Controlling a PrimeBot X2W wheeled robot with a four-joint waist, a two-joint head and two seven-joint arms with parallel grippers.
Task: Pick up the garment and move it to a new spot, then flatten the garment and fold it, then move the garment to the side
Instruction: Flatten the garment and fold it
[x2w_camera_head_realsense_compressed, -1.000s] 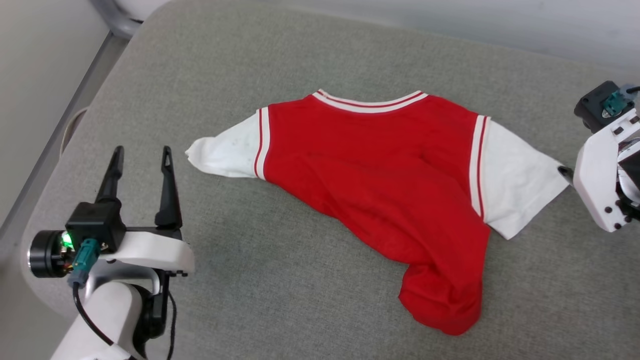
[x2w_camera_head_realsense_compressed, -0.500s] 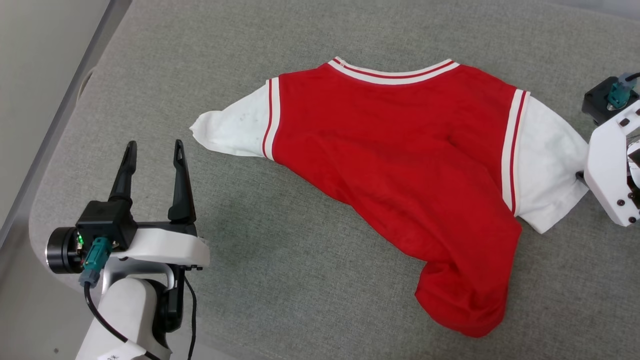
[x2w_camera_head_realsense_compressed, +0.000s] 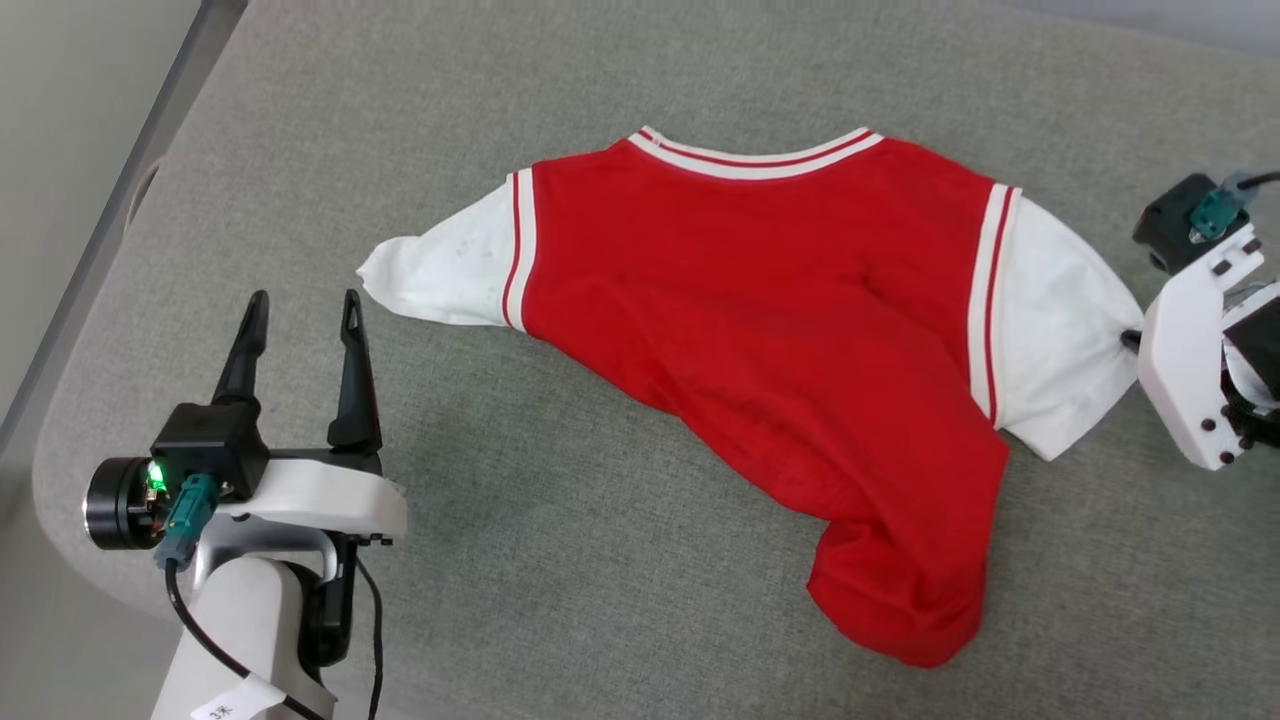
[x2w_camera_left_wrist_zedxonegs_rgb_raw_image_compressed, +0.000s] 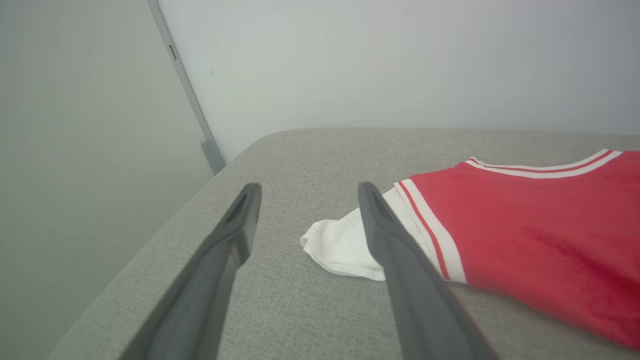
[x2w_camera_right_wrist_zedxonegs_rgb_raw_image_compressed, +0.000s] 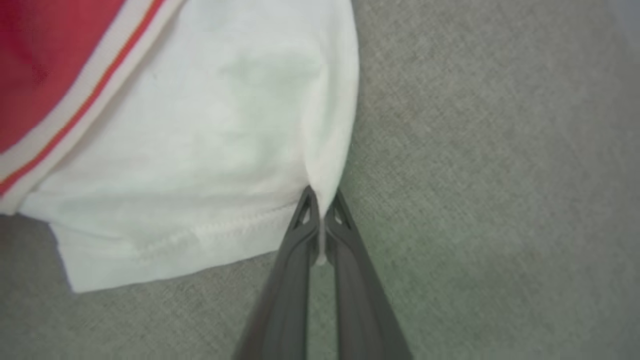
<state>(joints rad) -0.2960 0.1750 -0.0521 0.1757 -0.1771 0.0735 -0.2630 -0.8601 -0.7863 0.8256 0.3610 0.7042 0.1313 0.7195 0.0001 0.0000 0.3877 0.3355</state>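
The garment (x2w_camera_head_realsense_compressed: 760, 300), a red jersey T-shirt with white sleeves and striped trim, lies plain side up on the grey cushion (x2w_camera_head_realsense_compressed: 560, 560), its lower body bunched toward the front right. My right gripper (x2w_camera_right_wrist_zedxonegs_rgb_raw_image_compressed: 321, 197) is shut on the hem edge of the garment's right white sleeve (x2w_camera_right_wrist_zedxonegs_rgb_raw_image_compressed: 200, 150); in the head view its white housing meets that sleeve at the gripper (x2w_camera_head_realsense_compressed: 1130, 340). At the lower left my left gripper (x2w_camera_head_realsense_compressed: 300, 305) stands open and holds nothing, a little in front of the left sleeve (x2w_camera_head_realsense_compressed: 440, 275). The left wrist view has that sleeve (x2w_camera_left_wrist_zedxonegs_rgb_raw_image_compressed: 340, 240) just beyond the right finger.
The cushion's rounded left edge (x2w_camera_head_realsense_compressed: 70, 440) drops to the floor, with a grey metal frame bar (x2w_camera_head_realsense_compressed: 150, 110) alongside. A pale wall (x2w_camera_left_wrist_zedxonegs_rgb_raw_image_compressed: 400, 60) stands behind the cushion. Bare cushion lies in front of the garment and at the left.
My right gripper has shut on the right sleeve's edge. The head camera shifted between frames. The left gripper has stayed open in place.
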